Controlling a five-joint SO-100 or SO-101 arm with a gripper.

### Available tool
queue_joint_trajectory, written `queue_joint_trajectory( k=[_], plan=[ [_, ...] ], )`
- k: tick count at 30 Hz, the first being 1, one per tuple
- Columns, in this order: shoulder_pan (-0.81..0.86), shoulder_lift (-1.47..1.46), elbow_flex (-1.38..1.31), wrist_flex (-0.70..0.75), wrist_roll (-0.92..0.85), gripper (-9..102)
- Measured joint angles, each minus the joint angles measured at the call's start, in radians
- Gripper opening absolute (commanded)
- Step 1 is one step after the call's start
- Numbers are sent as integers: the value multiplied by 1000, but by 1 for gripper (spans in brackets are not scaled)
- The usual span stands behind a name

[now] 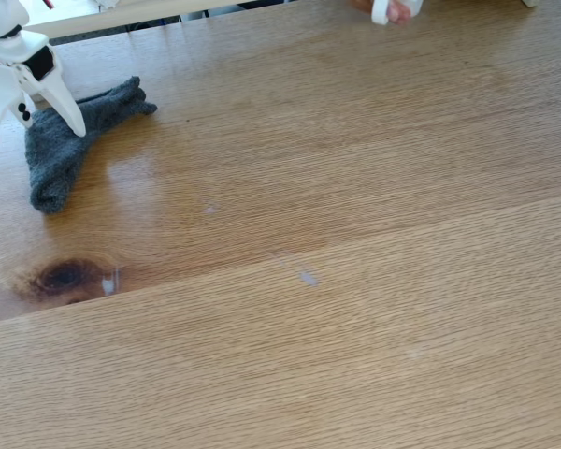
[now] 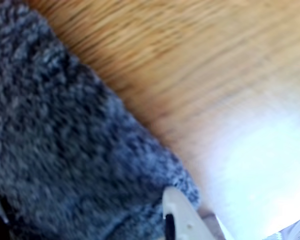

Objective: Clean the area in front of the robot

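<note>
In the wrist view the grey sock (image 2: 75, 150) lies blurred under the gripper (image 2: 85, 220), one white fingertip (image 2: 182, 217) pressed at its edge. The fixed view shows the dark knot (image 1: 64, 277): the sock (image 1: 65, 140) lies beyond it beneath the spread-open gripper (image 1: 33, 122), nothing clamped. The oak tabletop (image 1: 355, 234) stretches away from the knot, a plank seam crossing it.

oak tabletop (image 1: 355, 187): dark knot lower left; white robot (image 1: 19, 75) upper left.
</note>
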Motion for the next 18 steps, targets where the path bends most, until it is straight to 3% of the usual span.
queue_joint_trajectory(
  k=[5, 13, 18],
  plan=[
    [-43, -58, -18, -17, -11, 1],
    [-152, 43, -20, 77, 41, 0],
    [-325, 186, -18, 135, 87, 0]
  ],
)
